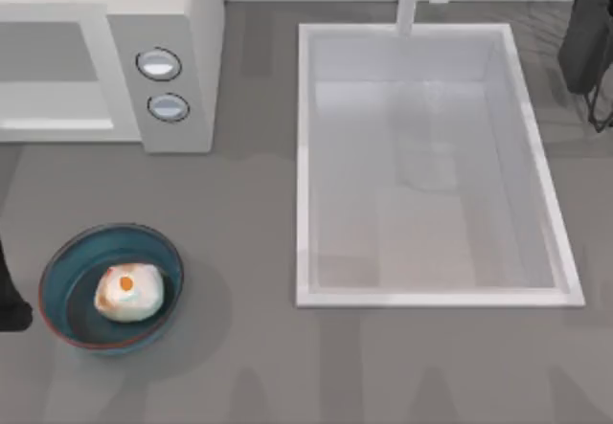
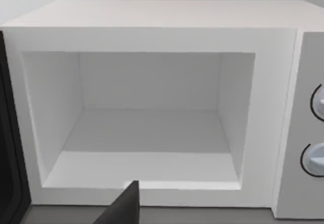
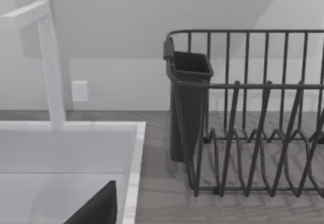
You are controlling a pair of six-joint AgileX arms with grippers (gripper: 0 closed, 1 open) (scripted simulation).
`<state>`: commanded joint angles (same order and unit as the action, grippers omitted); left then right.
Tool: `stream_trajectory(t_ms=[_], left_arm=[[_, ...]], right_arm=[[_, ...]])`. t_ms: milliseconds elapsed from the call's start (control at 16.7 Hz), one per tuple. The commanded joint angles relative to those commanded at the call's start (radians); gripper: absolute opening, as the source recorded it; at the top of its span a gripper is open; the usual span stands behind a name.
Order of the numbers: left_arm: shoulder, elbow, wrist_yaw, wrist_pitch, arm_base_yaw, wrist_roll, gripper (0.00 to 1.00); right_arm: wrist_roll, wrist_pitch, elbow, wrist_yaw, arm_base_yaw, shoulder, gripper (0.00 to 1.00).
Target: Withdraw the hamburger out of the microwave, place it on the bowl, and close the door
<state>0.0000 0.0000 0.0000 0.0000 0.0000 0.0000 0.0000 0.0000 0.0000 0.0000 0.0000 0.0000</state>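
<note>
Two of the three steps look finished: the hamburger (image 1: 128, 292) already lies inside the bowl (image 1: 67, 263) at the front left of the table, so I judge only the closing is left. At the left edge a dark piece of the left arm (image 1: 10, 295) is cut off; whether its claw is spread or pressed together, I cannot tell. The microwave (image 1: 182, 22) stands behind with its cavity (image 2: 147, 128) empty; the dark door (image 2: 9, 148) is mostly hidden. Right of it are the sink (image 1: 305, 156) and the dish rack.
</note>
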Motion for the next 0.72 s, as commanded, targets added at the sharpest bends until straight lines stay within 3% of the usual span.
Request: stream_trajectory(t_ms=[540,720], left_arm=[[0.0,0.0,0.0,0.0,0.0,0.0,0.02],[0.0,0.0,0.0,0.0,0.0,0.0,0.0]], right_arm=[[0.0,0.0,0.0,0.0,0.0,0.0,1.0],[0.0,0.0,0.0,0.0,0.0,0.0,1.0]])
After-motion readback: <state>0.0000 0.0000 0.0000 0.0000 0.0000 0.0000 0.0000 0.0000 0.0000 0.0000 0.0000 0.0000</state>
